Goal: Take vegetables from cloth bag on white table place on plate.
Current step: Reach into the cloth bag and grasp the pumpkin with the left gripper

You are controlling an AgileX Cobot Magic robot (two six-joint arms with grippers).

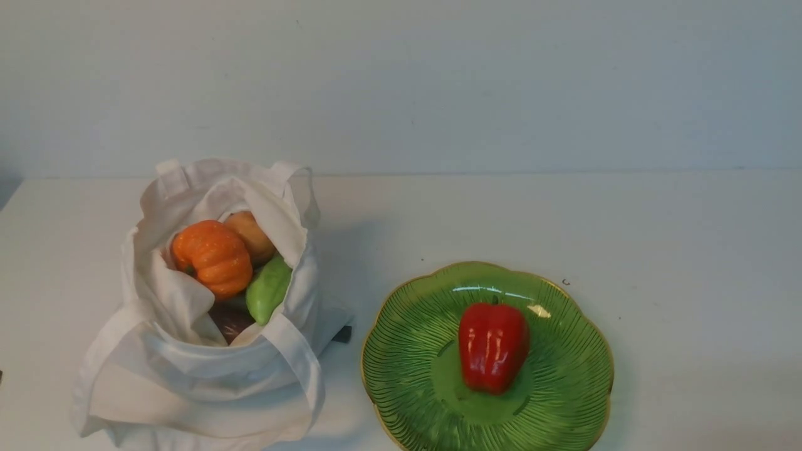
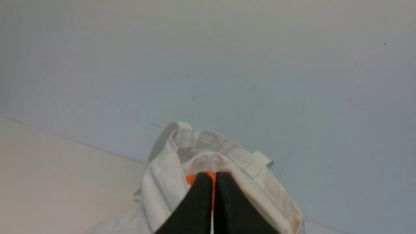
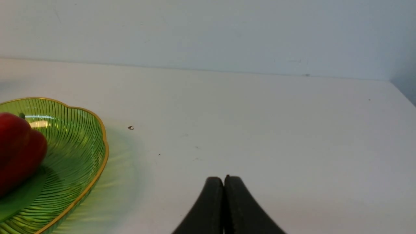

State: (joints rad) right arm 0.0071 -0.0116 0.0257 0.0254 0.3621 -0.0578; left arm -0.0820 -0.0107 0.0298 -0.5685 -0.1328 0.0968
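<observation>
I see the bag [image 1: 188,376] near left on the table [image 1: 689,250], holding a pumpkin [image 1: 212,257], potato [image 1: 250,235] and gourd [image 1: 268,289]. The plate [image 1: 407,376], right of it, carries a red pepper [image 1: 493,346]. Left hand [image 2: 213,177] and right hand [image 3: 224,178] are closed and empty.

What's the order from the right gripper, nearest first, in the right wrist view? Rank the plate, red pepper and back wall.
1. plate: its rim lies closest to the right gripper.
2. red pepper: on the plate, past that rim.
3. back wall: beyond the white table.
</observation>
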